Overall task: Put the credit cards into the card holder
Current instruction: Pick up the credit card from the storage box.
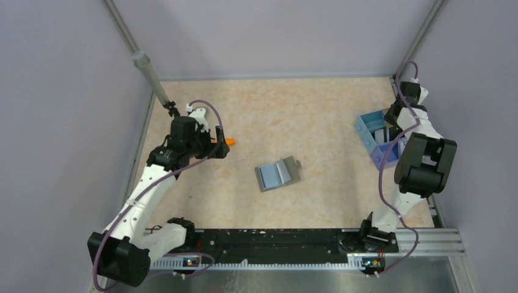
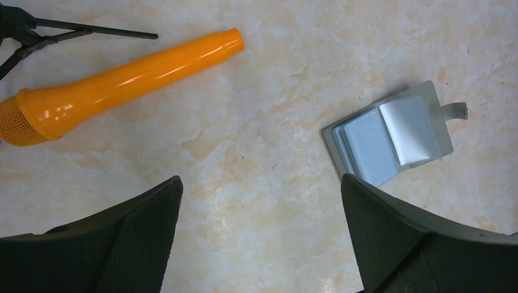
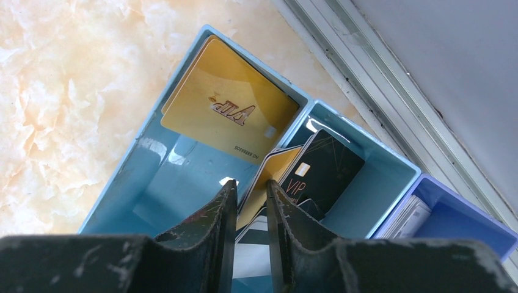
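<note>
robot lab cell: plain lilac walls (image 1: 61, 91), metal frame rails (image 1: 427, 241), marble-print tabletop (image 1: 293, 116)

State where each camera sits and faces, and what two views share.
Top external: above and behind, looking down on the table; left arm, right arm show.
Left wrist: faces down at orange stick and card holder; open left gripper shows.
Right wrist: faces into tray of credit cards; right gripper straddles one.
Shared: card holder, top and left wrist.

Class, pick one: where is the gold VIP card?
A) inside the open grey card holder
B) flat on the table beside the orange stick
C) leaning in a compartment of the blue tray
C: the right wrist view shows the gold card propped against a wall inside the blue tray, apart from the card holder.
</note>
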You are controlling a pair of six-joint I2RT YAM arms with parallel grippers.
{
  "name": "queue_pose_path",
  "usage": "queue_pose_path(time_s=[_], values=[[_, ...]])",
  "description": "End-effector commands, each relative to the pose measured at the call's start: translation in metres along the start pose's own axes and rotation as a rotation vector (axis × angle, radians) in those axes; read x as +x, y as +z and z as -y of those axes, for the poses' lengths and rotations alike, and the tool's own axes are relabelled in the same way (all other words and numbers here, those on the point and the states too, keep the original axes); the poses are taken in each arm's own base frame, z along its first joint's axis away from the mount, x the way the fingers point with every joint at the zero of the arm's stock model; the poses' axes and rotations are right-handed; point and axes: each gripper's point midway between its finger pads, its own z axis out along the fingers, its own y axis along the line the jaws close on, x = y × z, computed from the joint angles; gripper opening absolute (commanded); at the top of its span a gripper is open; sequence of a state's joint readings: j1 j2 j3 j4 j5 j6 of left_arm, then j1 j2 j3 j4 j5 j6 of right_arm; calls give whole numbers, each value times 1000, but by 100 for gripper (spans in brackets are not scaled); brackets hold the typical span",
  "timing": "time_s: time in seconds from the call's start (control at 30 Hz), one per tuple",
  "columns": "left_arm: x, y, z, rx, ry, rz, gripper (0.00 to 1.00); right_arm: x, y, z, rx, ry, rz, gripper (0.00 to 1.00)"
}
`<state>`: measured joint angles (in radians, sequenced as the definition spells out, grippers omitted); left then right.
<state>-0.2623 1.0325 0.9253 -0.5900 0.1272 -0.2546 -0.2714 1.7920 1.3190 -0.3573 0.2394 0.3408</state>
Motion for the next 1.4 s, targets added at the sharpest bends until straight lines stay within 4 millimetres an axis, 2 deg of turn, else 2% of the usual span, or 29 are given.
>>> queue_pose_path(time_s=[0.0, 0.37, 0.43, 0.53, 0.6, 0.8, 1.07, 1.27, 1.37], values=[[-5, 1, 1, 15, 20, 23, 99, -53, -29, -14, -61, 38, 142, 23], [-4, 2, 1, 17, 20, 20, 99, -58, -34, -13, -59, 36, 155, 18], [-5, 2, 1, 18, 20, 21, 99, -58, -35, -12, -59, 35, 156, 14], [-5, 1, 1, 16, 20, 22, 99, -60, -39, -9, -45, 40, 162, 0], [-5, 1, 1, 15, 21, 24, 99, -63, -45, -7, -35, 46, 167, 0], [-5, 1, 1, 16, 22, 27, 99, -72, -77, 6, -2, 61, 200, 0], [-5, -1, 2, 23, 23, 31, 99, -69, -112, 28, 52, 82, 236, 0], [-7, -5, 14, 92, 42, 47, 99, -73, -166, 13, -113, 87, 280, 0], [-7, -9, 27, 164, 42, 49, 99, -57, -186, -10, -269, 58, 233, 0]])
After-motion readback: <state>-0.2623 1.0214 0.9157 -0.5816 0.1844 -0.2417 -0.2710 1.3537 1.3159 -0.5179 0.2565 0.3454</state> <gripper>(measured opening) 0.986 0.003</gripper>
